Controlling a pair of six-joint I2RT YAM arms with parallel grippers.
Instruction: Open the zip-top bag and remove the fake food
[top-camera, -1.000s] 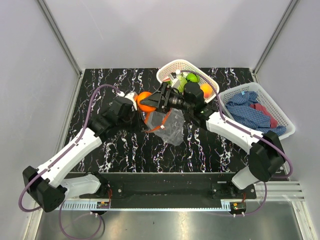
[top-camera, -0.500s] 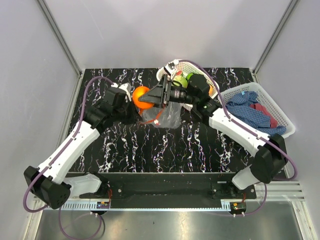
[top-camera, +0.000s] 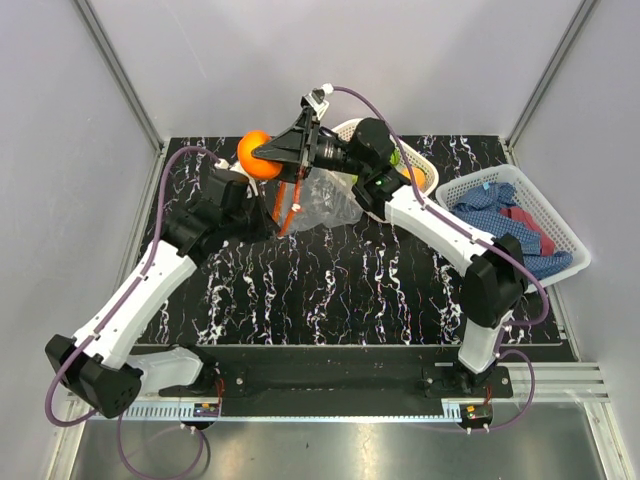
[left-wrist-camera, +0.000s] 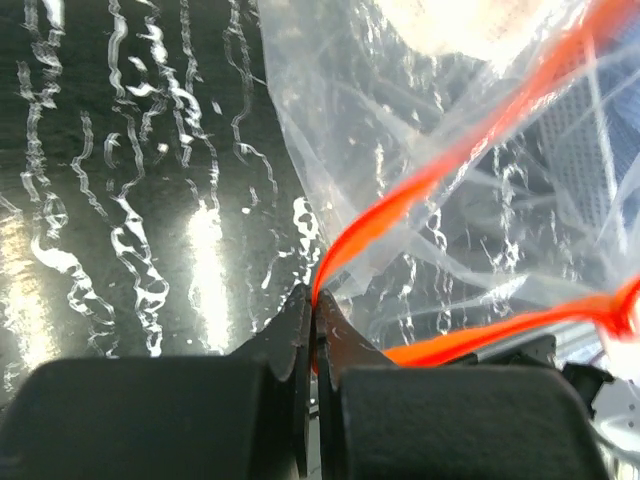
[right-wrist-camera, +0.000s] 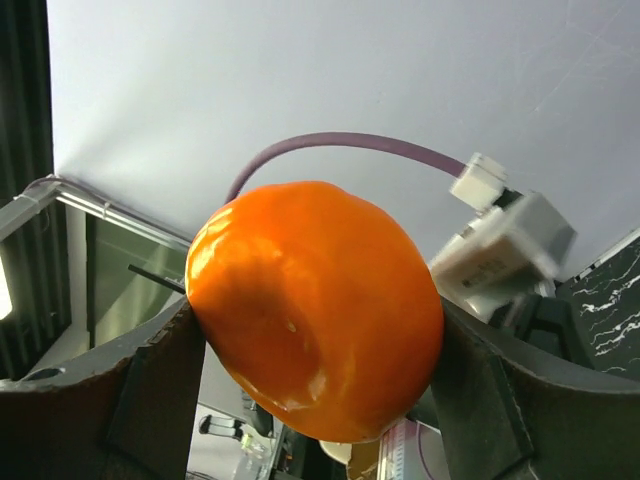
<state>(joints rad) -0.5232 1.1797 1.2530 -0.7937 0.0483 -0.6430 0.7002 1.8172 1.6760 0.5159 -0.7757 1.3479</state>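
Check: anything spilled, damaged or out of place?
Nothing spilled or damaged. The left end effector pinches the clear crinkly zip-top bag by its orange-red zip strip; the right end effector holds a glossy orange toy ball outside the bag.

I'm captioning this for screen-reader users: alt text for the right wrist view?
A glossy orange ball sits centre frame, clamped between the two dark fingers of the right pincer. Behind it, a purple cable arcs across a pale wall.

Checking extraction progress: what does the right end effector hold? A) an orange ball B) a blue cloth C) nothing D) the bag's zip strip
A: the right end effector is clamped around the orange ball, while the left end effector pinches the zip-top bag by its strip.
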